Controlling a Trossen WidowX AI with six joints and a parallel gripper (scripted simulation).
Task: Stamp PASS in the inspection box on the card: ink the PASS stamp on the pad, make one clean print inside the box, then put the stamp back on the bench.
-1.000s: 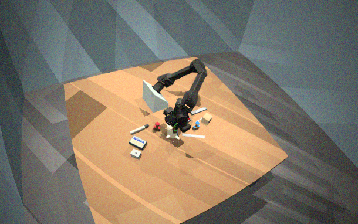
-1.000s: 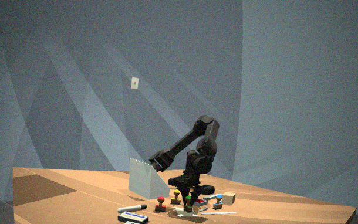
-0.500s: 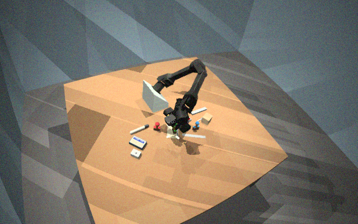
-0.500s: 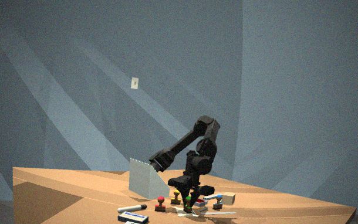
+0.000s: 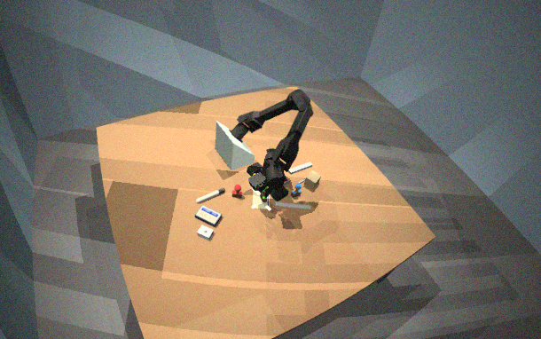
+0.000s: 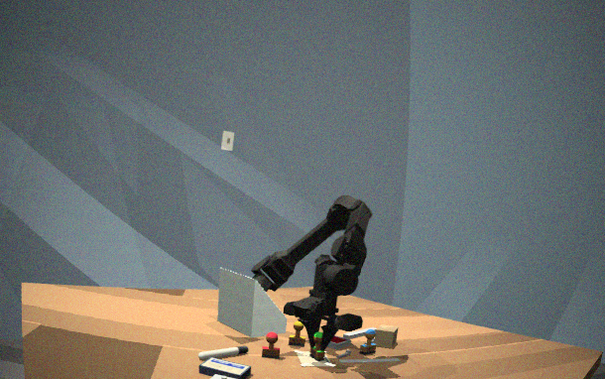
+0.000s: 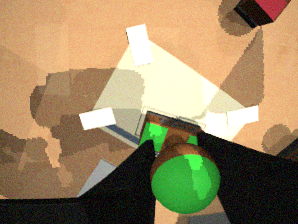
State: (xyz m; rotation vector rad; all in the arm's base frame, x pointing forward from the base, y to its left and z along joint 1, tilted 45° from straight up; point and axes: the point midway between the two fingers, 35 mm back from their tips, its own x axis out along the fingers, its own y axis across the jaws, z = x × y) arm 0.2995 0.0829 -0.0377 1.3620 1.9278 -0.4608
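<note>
The green-topped stamp (image 5: 264,195) (image 6: 318,336) (image 7: 185,182) is held upright between the fingers of my gripper (image 6: 318,346) (image 7: 175,143), which is shut on it. Its base is over the cream card (image 5: 256,202) (image 6: 303,356) (image 7: 165,80), low at the card; whether it touches cannot be told. The thin outline of the inspection box (image 7: 144,108) shows at the base's far and left edges; the stamp hides the rest. No print can be seen. White tabs lie at the card's corners. The red ink pad (image 6: 339,341) is behind the gripper.
A red stamp (image 5: 237,191) (image 6: 271,343) and yellow stamp (image 6: 298,333) stand left; a blue stamp (image 5: 296,190) (image 6: 368,342) and beige block (image 5: 313,178) (image 6: 387,336) right. A grey strip (image 5: 293,205) lies beside the card. A marker (image 5: 209,196) and blue-labelled box (image 5: 208,216) lie farther left.
</note>
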